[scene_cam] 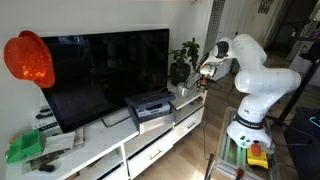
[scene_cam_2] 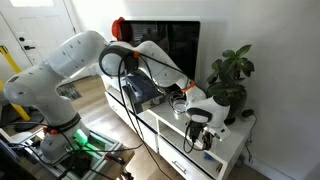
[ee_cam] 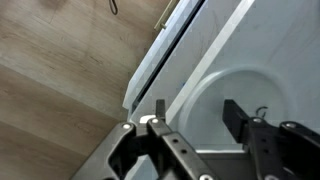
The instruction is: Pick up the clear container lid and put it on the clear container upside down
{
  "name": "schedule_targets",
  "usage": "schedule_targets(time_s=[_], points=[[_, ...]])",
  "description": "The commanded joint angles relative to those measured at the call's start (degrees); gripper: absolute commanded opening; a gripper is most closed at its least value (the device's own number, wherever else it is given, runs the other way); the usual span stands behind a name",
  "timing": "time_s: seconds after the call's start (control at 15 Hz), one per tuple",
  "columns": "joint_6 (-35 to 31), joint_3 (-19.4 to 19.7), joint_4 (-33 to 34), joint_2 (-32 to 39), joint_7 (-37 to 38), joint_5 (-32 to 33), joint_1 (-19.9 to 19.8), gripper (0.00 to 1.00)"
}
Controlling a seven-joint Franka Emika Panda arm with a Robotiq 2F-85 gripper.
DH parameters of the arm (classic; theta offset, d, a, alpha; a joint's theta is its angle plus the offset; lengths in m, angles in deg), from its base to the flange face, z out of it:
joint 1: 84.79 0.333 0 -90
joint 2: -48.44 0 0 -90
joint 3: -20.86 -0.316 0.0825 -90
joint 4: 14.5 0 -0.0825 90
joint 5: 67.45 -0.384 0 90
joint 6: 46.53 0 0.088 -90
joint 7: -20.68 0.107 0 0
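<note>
In the wrist view my gripper (ee_cam: 197, 112) is open, with its two black fingers spread over a round clear piece (ee_cam: 215, 88) lying on the white cabinet top (ee_cam: 270, 40). I cannot tell whether this piece is the lid or the container. The fingers hang just above it and hold nothing. In both exterior views the gripper (scene_cam: 205, 70) (scene_cam_2: 200, 121) points down over the end of the white TV cabinet, next to the plant. A small clear object (scene_cam_2: 179, 102) stands on the cabinet beside the gripper.
A large black TV (scene_cam: 105, 70) and a black device (scene_cam: 150, 105) stand on the cabinet. A potted plant (scene_cam_2: 230, 75) is close behind the gripper. A red object (scene_cam: 28, 58) hangs by the TV. The cabinet edge (ee_cam: 150, 75) drops to the wood floor (ee_cam: 60, 90).
</note>
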Motion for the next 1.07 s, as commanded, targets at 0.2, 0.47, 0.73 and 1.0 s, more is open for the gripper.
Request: schedule_targets(time_s=[0.2, 0.47, 0.73, 1.0], points=[[4.0, 1.3, 5.4, 3.0, 2.7, 0.8, 0.2, 0.13], [5.6, 2.1, 5.6, 2.2, 3.3, 1.1, 0.5, 0.00], [5.5, 1.7, 4.6, 0.7, 2.5, 1.2, 1.1, 0.01], [5.9, 2.4, 1.0, -3.3, 1.2, 2.0, 2.6, 0.01]])
